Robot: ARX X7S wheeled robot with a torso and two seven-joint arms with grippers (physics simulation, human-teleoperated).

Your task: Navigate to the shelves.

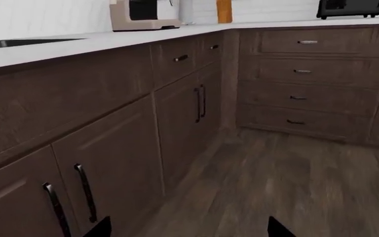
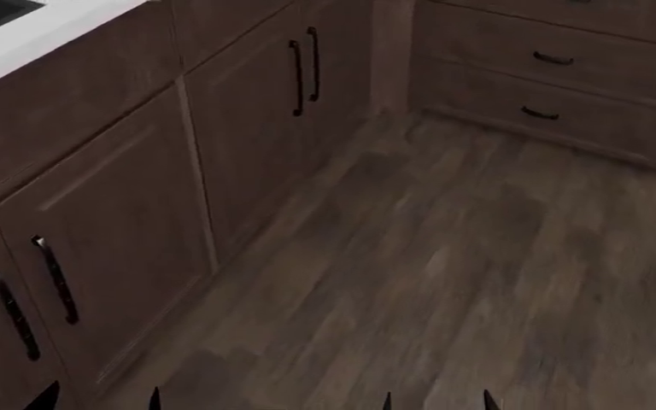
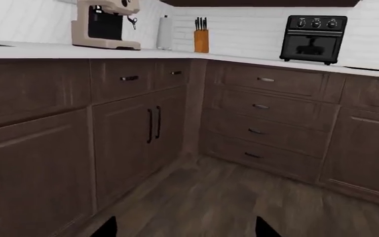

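- While the robot sits low in a kitchen corner, the left pincer [image 1: 186, 228] shows only two dark tips, spread wide apart with bare floor between them: released, holding nothing, which suits a drive rather than a grasp.
- Far left, the white bench [image 1: 64, 45] runs above dark cabinet doors [image 2: 112, 231] with black bar handles; a dark sink [image 1: 18, 43] is let into it.
- Moving along the bench, a beige coffee machine [image 3: 105, 24] stands against the wall, then a paper roll [image 3: 166, 32], then a knife block [image 3: 202, 39] tucked right into the corner, out of the working area.
- Across the corner, a drawer stack [image 3: 262, 118] sits under a black toaster oven [image 3: 313, 39].
- Below, the wood floor [image 2: 453, 256] is open ahead, room enough to turn the base, I'd judge.
- The right pincer [image 3: 185, 226] likewise shows two tips well apart, released and empty.
- The shelves? None visible in any view. They lie outside these frames, so my read is that the base must swing away from this corner to find them.
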